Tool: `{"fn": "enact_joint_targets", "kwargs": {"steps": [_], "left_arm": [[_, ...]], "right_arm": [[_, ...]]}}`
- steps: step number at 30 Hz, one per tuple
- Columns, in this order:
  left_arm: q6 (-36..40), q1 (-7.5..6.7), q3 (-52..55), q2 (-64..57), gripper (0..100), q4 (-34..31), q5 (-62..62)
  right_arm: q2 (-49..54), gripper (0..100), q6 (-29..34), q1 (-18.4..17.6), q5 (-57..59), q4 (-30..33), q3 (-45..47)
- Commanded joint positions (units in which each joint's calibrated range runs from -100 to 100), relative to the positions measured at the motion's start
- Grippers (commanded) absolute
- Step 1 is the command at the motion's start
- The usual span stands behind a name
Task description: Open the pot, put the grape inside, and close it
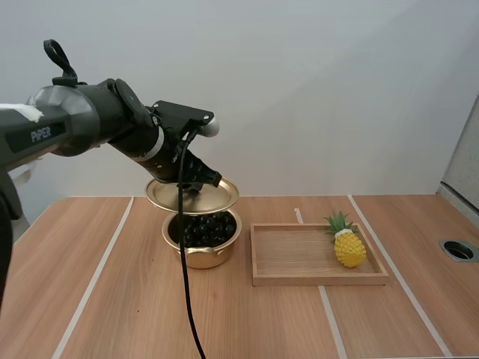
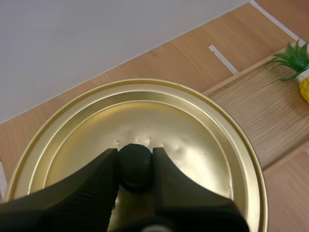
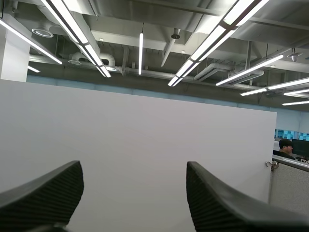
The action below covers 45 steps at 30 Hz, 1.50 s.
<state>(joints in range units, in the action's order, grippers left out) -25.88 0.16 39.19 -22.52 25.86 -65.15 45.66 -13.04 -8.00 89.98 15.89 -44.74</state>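
Overhead, the left gripper (image 1: 202, 178) holds the gold lid (image 1: 218, 197) just above the pot (image 1: 203, 256), which stands on the table (image 1: 112, 299) beside a wooden tray (image 1: 299, 260) and has dark grapes (image 1: 206, 226) inside. From the left wrist, its fingers (image 2: 87, 188) pinch the lid's black knob (image 2: 135, 163). From the right wrist, the right gripper (image 3: 134, 180) has its fingers apart, holding nothing.

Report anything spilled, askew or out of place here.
Nothing stands out. The pot sits upright with the grapes inside, the left gripper holds the lid by its knob above it, and a pineapple lies in the wooden tray.
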Motion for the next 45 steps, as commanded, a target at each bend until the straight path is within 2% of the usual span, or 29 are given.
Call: {"fn": "enact_joint_targets", "kwargs": {"steps": [1, 5, 11, 17, 21, 45], "left_arm": [[-1.7, -0.22, 1.7, 1.0, 0, 1.3, 5.2], [-3.7, -0.22, 4.0, 2.9, 0, 2.5, 10.8], [-11.5, -0.22, 7.5, 5.3, 0, 11.4, 15.6], [-15.3, -0.22, 8.1, 8.2, 0, 16.0, 18.0], [-15.5, -0.22, 8.1, 10.6, 0, 16.4, 22.1], [-18.3, -0.22, 9.1, 21.6, 0, 17.7, 22.2]], "right_arm": [[0.6, 100, -0.4, 0.2, 0.0, 0.9, -0.4], [0.6, 100, -0.4, 0.2, 0.1, 0.9, -0.4], [0.6, 100, -0.4, 0.2, 0.5, 1.0, -0.4], [0.6, 100, -0.4, 0.2, 0.5, 1.0, -0.4], [0.6, 100, -0.4, 0.2, 0.5, 1.0, -0.4], [0.6, 100, -0.4, 0.2, 0.8, 1.0, -0.4]]}}
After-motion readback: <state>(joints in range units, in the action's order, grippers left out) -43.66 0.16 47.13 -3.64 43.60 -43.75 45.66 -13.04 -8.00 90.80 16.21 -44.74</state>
